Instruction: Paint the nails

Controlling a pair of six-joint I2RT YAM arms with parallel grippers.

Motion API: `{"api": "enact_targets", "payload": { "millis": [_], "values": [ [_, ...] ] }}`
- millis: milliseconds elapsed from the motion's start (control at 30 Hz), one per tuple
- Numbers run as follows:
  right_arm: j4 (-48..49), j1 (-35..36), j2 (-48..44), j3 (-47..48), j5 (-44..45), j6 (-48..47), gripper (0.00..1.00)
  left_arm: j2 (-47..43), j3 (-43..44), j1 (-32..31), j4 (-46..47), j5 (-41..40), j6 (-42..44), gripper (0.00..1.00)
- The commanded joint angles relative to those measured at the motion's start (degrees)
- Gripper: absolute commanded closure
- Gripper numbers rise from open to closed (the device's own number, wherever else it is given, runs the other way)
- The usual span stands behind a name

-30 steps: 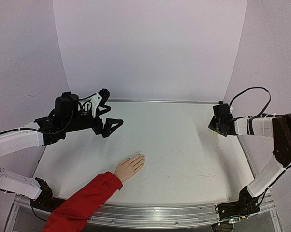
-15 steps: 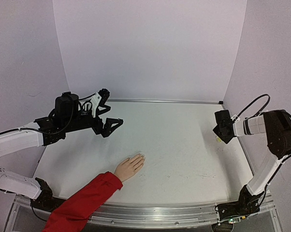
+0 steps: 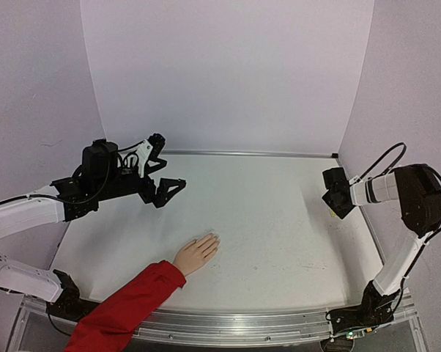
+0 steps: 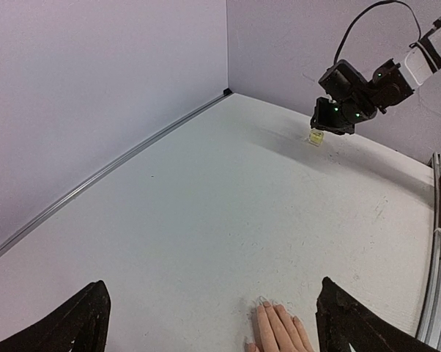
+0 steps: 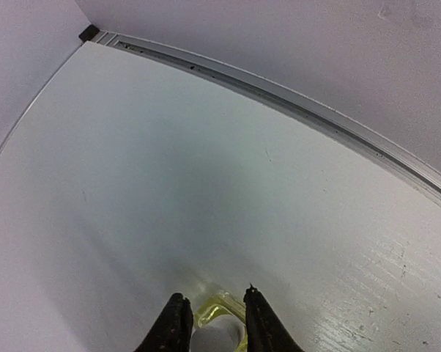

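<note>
The hand is lying flat on the bench near the front edge, left of centre, with its fingers together and pointing toward the back right. A bright red sleeve is running from its wrist down over the front rail. The nails are showing as tiny pale tips at the ends of those fingers, and in the left wrist view they are sitting low in the picture, between the 2 dark fingers of the left tool.

That left tool is hovering above the bench at the left side, well apart from the hand and behind it. Its jaws are standing wide, with nothing between them.

The right tool is reaching down at the far right side of the bench, well apart from the hand. Its jaws are drawn narrow and are gripping a small yellow-green bottle, with 1 finger lying against each side of the glass in the right wrist view. The bottle's white cap is showing just below the glass there. Whether the bottle is resting on the bench or hanging just above it, I cannot tell.
</note>
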Motion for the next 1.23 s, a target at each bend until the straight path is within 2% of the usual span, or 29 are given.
{"api": "enact_targets", "payload": {
  "millis": [0,167,267,300,400,500,533,633,733,900,1200],
  "values": [
    [-2.91,-0.03,-1.94,1.40,0.42,-3.29,0.62,-1.67,2.48,0.05,1.63,-1.14,0.00,0.01],
    [-2.92,-0.03,-8.29,0.74,-0.46,-10.01,0.45,-2.25,2.44,0.12,1.55,-5.16,-0.60,0.00],
    [-2.78,-0.09,-13.76,0.31,-3.22,-17.68,0.27,-3.22,2.14,0.82,1.61,-7.59,-0.69,0.00],
    [-2.64,-0.09,-15.52,0.32,-5.55,-21.55,0.22,-3.70,2.17,1.93,1.58,-8.52,-1.33,0.01],
    [-2.38,-0.02,-20.92,0.57,-16.89,-34.06,0.16,-5.26,2.32,6.45,1.46,-9.15,-4.35,0.00],
    [-0.72,-0.06,-28.71,-0.80,-28.31,-41.52,0.09,-6.72,3.33,14.39,0.64,-10.05,-6.87,0.01],
    [0.05,-0.04,-32.29,-1.56,-31.56,-43.26,0.04,-7.27,3.97,16.71,0.06,-10.92,-8.31,0.01],
    [1.21,-0.05,-42.97,-3.04,-37.21,-46.52,0.02,-8.92,6.69,22.71,-2.13,-11.30,-11.06,0.00],
    [-1.03,-0.10,-47.25,-0.40,-37.24,-47.62,0.02,-10.33,9.06,25.41,-3.55,-11.15,-11.37,0.00],
    [-5.96,-0.07,-50.49,4.87,-36.68,-48.44,0.02,-13.01,10.29,25.89,-6.53,-14.02,-9.89,0.01],
    [-5.53,-0.02,-55.34,5.42,-35.41,-48.06,0.02,-16.86,8.30,25.94,-8.33,-15.16,-9.48,0.00]
  ]
}}
